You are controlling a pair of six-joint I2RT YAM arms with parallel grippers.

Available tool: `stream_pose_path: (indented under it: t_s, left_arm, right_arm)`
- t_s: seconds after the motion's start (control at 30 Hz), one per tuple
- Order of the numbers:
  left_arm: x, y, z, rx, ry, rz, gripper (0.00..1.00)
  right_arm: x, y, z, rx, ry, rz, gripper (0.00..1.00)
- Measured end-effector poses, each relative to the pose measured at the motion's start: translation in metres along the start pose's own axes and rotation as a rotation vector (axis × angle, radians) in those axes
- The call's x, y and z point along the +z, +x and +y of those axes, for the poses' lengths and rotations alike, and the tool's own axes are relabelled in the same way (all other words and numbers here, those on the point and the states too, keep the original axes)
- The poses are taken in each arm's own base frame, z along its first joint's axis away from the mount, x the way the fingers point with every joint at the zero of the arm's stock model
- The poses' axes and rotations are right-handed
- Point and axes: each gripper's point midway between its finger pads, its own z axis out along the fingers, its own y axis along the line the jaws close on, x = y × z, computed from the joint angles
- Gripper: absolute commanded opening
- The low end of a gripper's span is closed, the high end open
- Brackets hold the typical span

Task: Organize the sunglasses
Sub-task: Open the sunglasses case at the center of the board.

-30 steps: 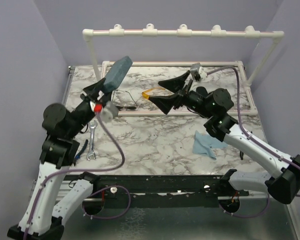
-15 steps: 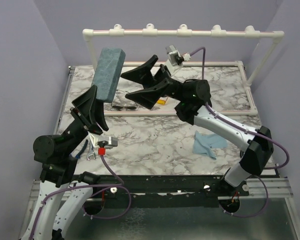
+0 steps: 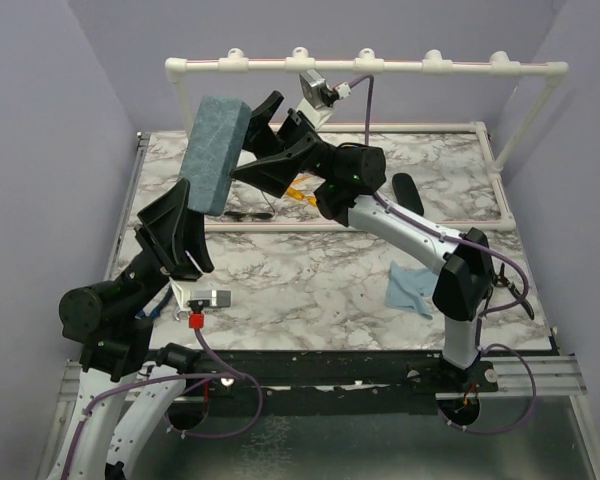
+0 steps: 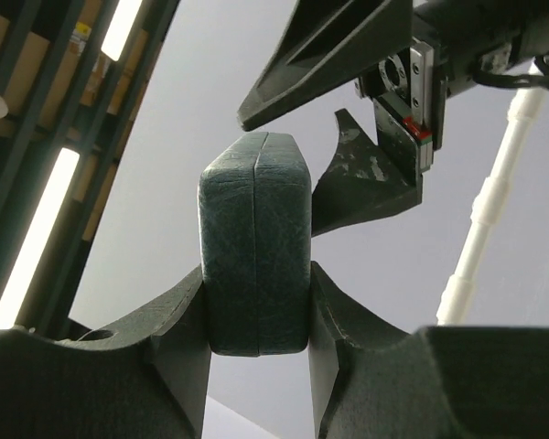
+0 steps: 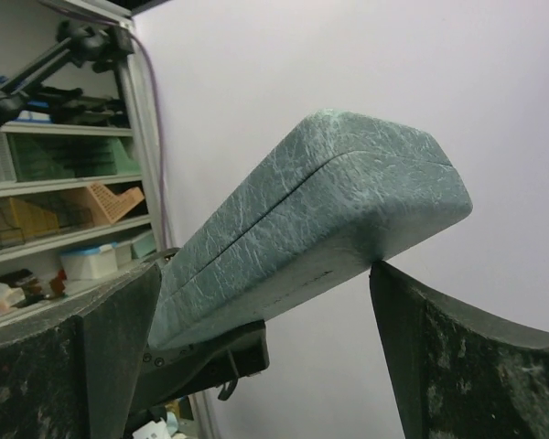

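Note:
My left gripper (image 3: 192, 215) is shut on the lower end of the grey-blue case (image 3: 216, 150) and holds it up, tilted, above the table's left side. The left wrist view shows the case (image 4: 256, 242) clamped between both fingers (image 4: 178, 347). My right gripper (image 3: 265, 140) stands open around the case's upper end (image 5: 302, 229), one fingertip (image 5: 389, 283) at its corner. The dark wire sunglasses (image 3: 248, 213) lie on the table below. The yellow-orange sunglasses (image 3: 298, 190) are partly hidden under the right gripper.
A black oval case (image 3: 407, 192) lies at the back right of the marble table (image 3: 310, 290). A blue cloth (image 3: 418, 285) lies nearer on the right. A white pipe rack (image 3: 365, 66) spans the back. Small tools (image 3: 165, 300) lie by the left arm.
The left arm lifted the case higher and more upright. The right arm swung left and up from over the yellow-orange sunglasses until its open jaws reached the case's upper end.

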Motion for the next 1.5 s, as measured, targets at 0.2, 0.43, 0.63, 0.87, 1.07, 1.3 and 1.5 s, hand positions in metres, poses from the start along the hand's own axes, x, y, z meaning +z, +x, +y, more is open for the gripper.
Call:
stream_pose_path:
  t_s: [0.2,0.43,0.63,0.87,1.07,1.3,1.5]
  left_arm:
    - [0.0,-0.007,0.015,-0.019,-0.054,-0.027,0.0]
    - [0.002,-0.006,0.01,-0.107,-0.047,-0.028,0.0]
    - [0.002,-0.009,0.005,-0.103,-0.032,-0.049,0.0]
    - [0.002,-0.011,0.006,-0.103,-0.035,-0.056,0.0]
    - [0.003,-0.012,0.004,-0.108,-0.034,-0.066,0.0]
    - [0.003,-0.013,0.004,-0.102,-0.038,-0.077,0.0]
    - [0.004,-0.014,0.004,-0.1,-0.039,-0.083,0.0]
  right_arm:
    - [0.013,-0.007,0.012,0.005,-0.139,-0.015,0.84]
    - [0.011,0.004,0.006,0.067,-0.158,-0.006,0.99]
    - [0.012,0.002,0.008,0.078,-0.173,-0.011,1.0]
    - [0.013,0.001,0.01,0.084,-0.179,-0.013,0.96]
    - [0.013,-0.001,0.012,0.084,-0.186,-0.013,1.0]
    - [0.014,-0.002,0.013,0.08,-0.192,-0.013,0.91]
    - [0.014,-0.003,0.015,0.079,-0.198,-0.016,0.62]
